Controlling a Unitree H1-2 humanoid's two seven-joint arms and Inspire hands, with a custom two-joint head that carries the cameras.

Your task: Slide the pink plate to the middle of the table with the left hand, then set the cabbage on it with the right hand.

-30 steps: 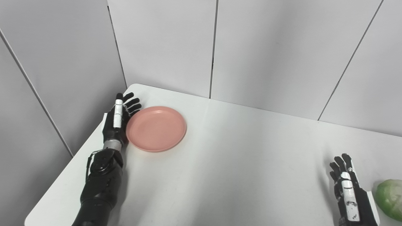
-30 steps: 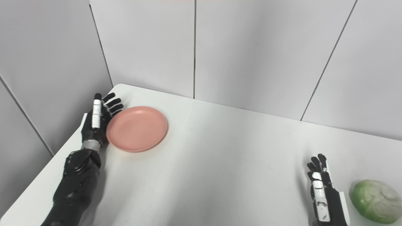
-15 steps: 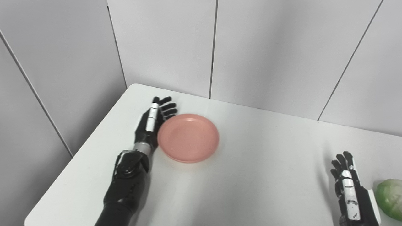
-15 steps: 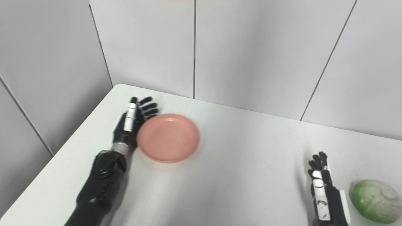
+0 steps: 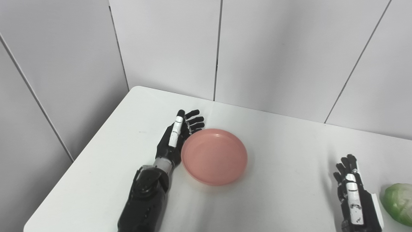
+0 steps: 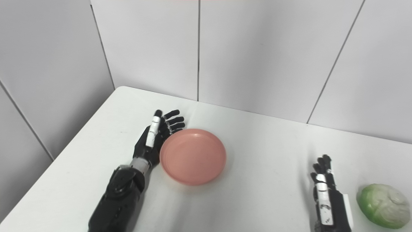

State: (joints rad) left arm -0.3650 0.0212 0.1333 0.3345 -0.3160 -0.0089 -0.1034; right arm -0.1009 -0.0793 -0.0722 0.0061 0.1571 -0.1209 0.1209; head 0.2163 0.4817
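Note:
The round pink plate (image 5: 214, 156) lies flat on the white table (image 5: 283, 135), left of the middle. My left hand (image 5: 178, 137) stands on edge against the plate's left rim, open, fingers stretched toward the far wall. The green cabbage (image 6: 381, 206) rests near the front right; in the left eye view the cabbage (image 5: 397, 203) is cut by the right border. My right hand (image 6: 326, 199) is open on the table just left of the cabbage, with a small gap between them.
Grey wall panels (image 5: 264, 51) close off the table at the back and on the left. The table's left edge (image 5: 80, 158) runs diagonally toward the front. Bare tabletop lies between the plate and my right hand.
My left hand has pushed the pink plate to the right and toward me across the table. The right hand and the cabbage have stayed about where they were.

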